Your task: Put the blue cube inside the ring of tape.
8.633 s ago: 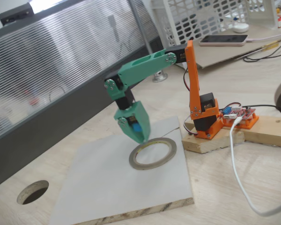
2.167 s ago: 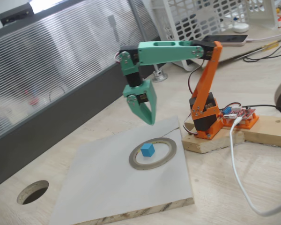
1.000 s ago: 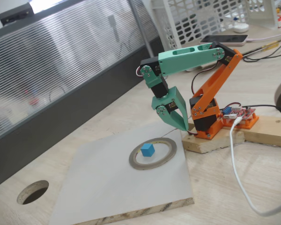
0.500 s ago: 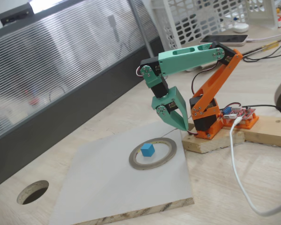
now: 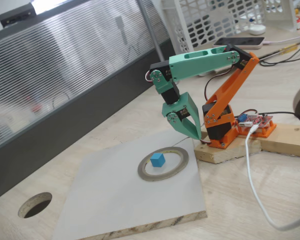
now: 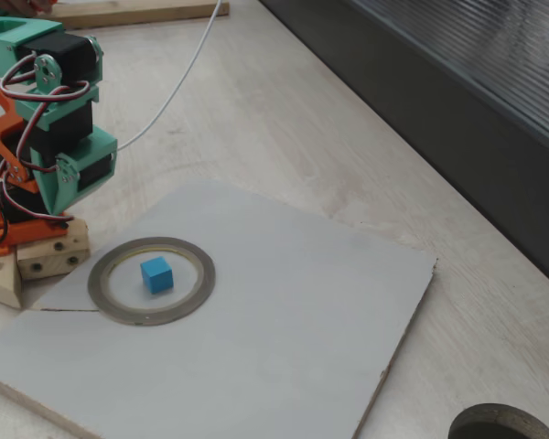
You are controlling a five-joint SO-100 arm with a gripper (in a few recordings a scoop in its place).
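The blue cube [image 5: 157, 160] [image 6: 156, 274] rests flat on the grey board inside the ring of tape [image 5: 185, 161] [image 6: 207, 279], clear of the band all round. My green gripper [image 5: 195, 135] hangs in the air up and to the right of the ring, over the board's far right corner. Its fingers point down, their tips are together, and nothing is held. In the other fixed view the green wrist housing [image 6: 78, 169] stands to the upper left of the ring.
The grey board [image 5: 115, 200] [image 6: 284, 311] lies on a wooden table. A round dark hole [image 5: 35, 204] [image 6: 494, 425] is cut in the table past the board. The arm's orange base sits on a wood block [image 5: 225, 150]. A white cable [image 5: 252, 175] trails beside it.
Earlier the gripper held the cube at the ring's edge; it then let go, rose and drew back to the right. Over the last second nothing moved.
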